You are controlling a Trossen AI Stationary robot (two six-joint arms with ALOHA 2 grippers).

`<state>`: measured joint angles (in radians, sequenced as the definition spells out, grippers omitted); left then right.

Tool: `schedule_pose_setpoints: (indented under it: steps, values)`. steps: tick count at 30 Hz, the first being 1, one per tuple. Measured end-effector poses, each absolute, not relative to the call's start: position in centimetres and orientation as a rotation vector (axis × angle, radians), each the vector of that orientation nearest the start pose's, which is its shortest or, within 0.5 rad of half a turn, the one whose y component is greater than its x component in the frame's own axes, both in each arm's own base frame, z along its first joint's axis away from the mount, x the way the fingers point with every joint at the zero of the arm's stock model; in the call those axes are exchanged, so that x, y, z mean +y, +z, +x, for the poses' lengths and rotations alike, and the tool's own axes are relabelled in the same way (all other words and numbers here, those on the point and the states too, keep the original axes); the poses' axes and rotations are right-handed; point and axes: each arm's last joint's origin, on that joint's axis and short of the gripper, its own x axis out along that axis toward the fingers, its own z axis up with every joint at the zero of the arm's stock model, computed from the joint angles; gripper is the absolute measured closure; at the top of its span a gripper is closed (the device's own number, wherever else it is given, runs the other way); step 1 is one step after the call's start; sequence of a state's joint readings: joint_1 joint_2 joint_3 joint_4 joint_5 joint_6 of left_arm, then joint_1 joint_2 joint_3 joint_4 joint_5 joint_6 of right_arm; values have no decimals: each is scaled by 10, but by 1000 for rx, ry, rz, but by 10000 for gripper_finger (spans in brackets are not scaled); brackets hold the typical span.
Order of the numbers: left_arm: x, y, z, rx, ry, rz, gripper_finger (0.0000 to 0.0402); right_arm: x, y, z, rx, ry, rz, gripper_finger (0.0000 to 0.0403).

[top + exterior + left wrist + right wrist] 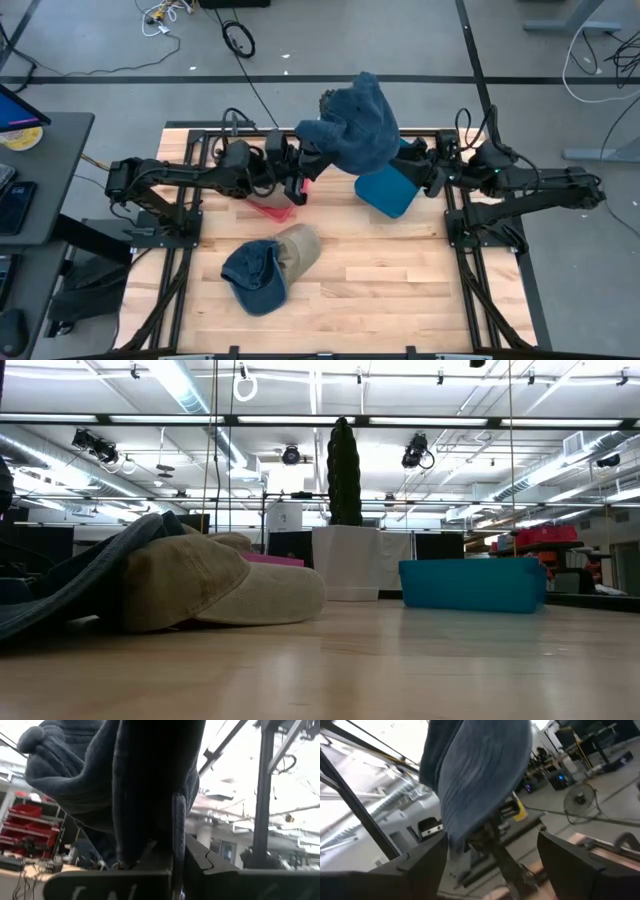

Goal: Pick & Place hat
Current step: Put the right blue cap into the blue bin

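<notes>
The wooden desk (380, 290) fills the lower middle of the high view. Above its upper edge, near the frame's top centre, a blue cloth hat (358, 125) hangs in the air, held up by the left gripper (312, 140), whose fingers are clamped together on the fabric; the left wrist view shows the hat (125, 775) draped right over them. The right gripper (425, 168) sits just right of the hat with its fingers apart, and the hat (475, 775) hangs ahead of it. A teal bin (386, 190) lies below the hat. At lower left of centre, a tan cap (298, 248) and a blue cap (255, 275) rest touching on the desk. A small pink item (275, 210) lies above them.
</notes>
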<state>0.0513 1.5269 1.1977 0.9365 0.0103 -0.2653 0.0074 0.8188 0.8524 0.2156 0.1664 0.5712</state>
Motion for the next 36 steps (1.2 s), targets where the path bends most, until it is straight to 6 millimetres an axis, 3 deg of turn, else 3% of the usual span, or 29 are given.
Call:
schedule_pose_setpoints:
  steps: [10, 19, 36]
  values:
    - [14, 389, 345, -458, -146, -219, 390, -4, 383, 138, -170, -120, 581, 118]
    - [9, 372, 351, -247, -293, -222, 390, -5, 387, 110, -210, -135, 582, 124]
    - [6, 360, 352, -113, -328, -216, 390, -7, 389, 112, -260, -206, 664, 124]
